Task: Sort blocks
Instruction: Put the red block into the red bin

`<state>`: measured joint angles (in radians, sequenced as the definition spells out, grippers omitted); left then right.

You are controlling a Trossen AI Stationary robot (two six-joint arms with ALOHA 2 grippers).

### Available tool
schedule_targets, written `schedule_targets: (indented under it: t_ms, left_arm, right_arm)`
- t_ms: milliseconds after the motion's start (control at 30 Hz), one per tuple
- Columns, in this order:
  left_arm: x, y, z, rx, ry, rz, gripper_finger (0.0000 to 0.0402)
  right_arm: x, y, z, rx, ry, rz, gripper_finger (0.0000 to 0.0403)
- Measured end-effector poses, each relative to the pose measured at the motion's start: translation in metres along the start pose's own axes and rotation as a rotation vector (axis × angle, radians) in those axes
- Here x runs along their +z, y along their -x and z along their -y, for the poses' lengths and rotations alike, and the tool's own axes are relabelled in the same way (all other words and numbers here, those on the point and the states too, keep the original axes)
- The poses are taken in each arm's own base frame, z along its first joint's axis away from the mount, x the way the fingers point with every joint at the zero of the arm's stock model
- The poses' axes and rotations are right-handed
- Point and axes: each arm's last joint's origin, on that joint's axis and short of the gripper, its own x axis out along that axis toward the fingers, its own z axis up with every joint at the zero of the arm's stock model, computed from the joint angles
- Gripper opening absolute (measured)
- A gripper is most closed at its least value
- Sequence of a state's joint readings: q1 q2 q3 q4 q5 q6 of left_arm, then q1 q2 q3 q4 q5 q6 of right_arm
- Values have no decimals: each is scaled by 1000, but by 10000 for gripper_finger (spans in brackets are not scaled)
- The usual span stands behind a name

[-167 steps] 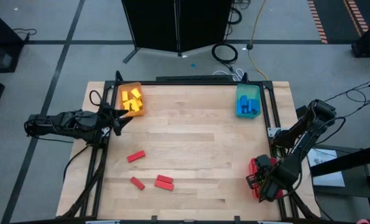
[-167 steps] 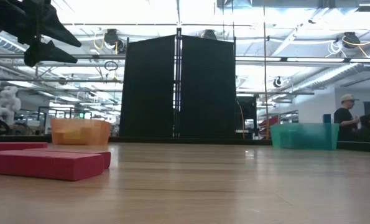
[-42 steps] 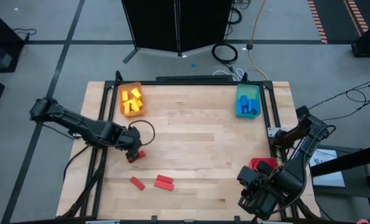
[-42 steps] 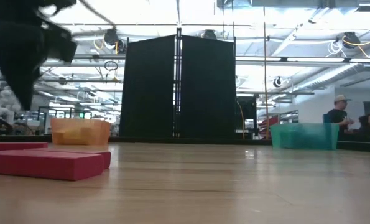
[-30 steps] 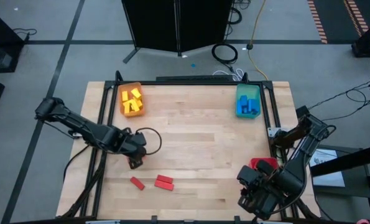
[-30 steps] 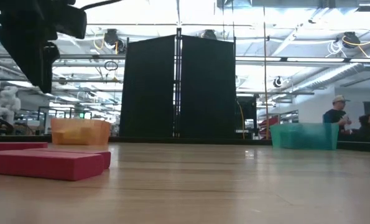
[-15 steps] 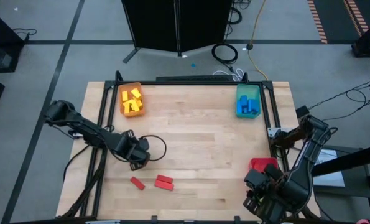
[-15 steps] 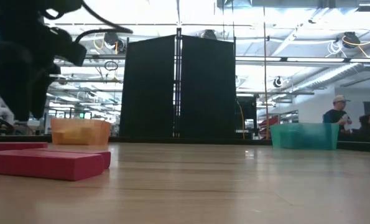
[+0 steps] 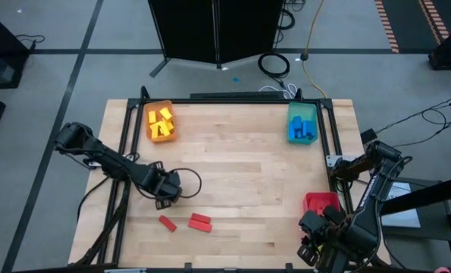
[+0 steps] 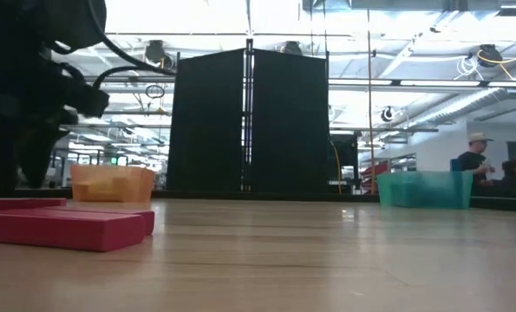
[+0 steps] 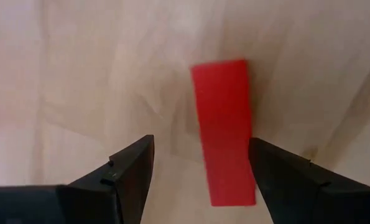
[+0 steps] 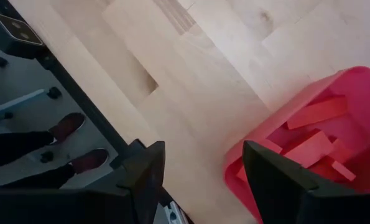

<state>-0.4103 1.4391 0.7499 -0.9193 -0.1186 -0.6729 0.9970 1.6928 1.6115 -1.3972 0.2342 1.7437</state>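
A red block (image 11: 223, 130) lies flat on the wooden table, in the left half. My left gripper (image 11: 200, 165) points down over it, open. One finger stands on either side of the block's near end, apart from it. In the high view my left gripper (image 9: 164, 191) hides this block. Three more red blocks (image 9: 167, 223) (image 9: 200, 221) lie flat nearer the front edge. My right gripper (image 9: 317, 243) hangs open with nothing between its fingers at the near right corner, beside the red tray (image 12: 309, 134), which holds red blocks.
The orange tray (image 9: 161, 121) with yellow blocks stands at the far left. The teal tray (image 9: 302, 123) with blue blocks stands at the far right. The black table frame (image 9: 123, 189) runs close to my left arm. People (image 10: 481, 161) stand in the room beyond.
My left gripper has come down toward the table over the red block and has turned a lot about its own axis, and its fingers have stayed open. My right gripper has drifted toward the table's near right corner and risen, and has opened wider.
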Motion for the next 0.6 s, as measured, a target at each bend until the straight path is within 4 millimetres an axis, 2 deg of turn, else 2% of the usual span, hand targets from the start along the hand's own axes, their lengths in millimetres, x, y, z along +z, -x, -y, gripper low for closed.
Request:
schedule_targets:
  t_ms: [167, 400, 600]
  left_arm:
    - [-1, -1, 1, -33, 25, -15, 258]
    - [9, 0, 7, -87, 8, 83, 258]
    - [4, -13, 2, -98, 26, 63, 258]
  right_arm:
    - [0, 0, 0, 1, 0, 6, 203]
    - [2, 0, 0, 7, 1, 52, 203]
    - [2, 0, 0, 8, 1, 54, 203]
